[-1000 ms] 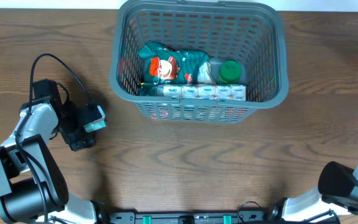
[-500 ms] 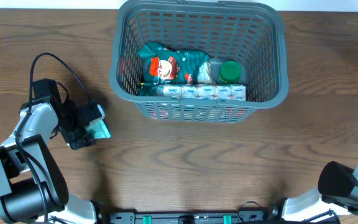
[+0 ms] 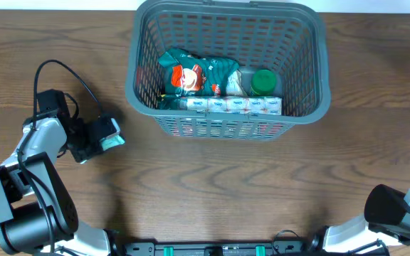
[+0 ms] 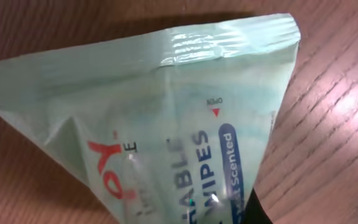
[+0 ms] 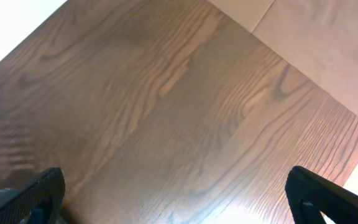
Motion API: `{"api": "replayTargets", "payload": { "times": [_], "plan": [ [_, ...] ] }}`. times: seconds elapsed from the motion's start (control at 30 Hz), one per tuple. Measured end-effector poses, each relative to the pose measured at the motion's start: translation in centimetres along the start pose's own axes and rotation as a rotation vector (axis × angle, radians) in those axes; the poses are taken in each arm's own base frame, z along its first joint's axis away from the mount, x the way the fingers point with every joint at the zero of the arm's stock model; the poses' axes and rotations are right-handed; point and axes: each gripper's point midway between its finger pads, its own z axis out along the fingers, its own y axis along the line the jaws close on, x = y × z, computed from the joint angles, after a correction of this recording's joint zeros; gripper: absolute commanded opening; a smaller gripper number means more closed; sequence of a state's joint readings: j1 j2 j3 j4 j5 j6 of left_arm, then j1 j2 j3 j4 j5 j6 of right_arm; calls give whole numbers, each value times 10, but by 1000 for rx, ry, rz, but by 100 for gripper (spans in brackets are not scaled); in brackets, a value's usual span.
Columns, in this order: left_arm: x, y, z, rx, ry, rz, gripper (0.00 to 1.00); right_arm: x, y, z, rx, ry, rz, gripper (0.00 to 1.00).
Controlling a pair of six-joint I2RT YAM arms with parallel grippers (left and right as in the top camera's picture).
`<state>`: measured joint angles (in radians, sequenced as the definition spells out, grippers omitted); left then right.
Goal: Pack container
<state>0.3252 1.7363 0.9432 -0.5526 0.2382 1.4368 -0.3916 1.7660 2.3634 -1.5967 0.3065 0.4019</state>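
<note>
1. The container (image 3: 219, 126) sits well beyond the left gripper (image 3: 104, 136), off to its right, with free room at its far side.
2. That gripper pinches a wipes pack (image 4: 166, 124); I'd lift it above the rim first.
3. The right gripper (image 5: 176, 186) is spread, empty.

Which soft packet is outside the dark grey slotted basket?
The pale green wipes packet, held by the left gripper; the dark green snack bag lies inside the grey basket.
</note>
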Motion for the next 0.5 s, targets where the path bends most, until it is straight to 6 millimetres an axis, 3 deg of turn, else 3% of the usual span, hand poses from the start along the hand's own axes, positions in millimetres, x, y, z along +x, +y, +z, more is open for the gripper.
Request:
{"api": "replayTargets", "payload": {
  "times": [0.3,0.5],
  "plan": [
    [-10,2,1,0,-55,-122,6,0,0,0,0,0,0,99],
    [-20,14,-1,-27,-118,-358,6,0,0,0,0,0,0,99]
  ]
}}
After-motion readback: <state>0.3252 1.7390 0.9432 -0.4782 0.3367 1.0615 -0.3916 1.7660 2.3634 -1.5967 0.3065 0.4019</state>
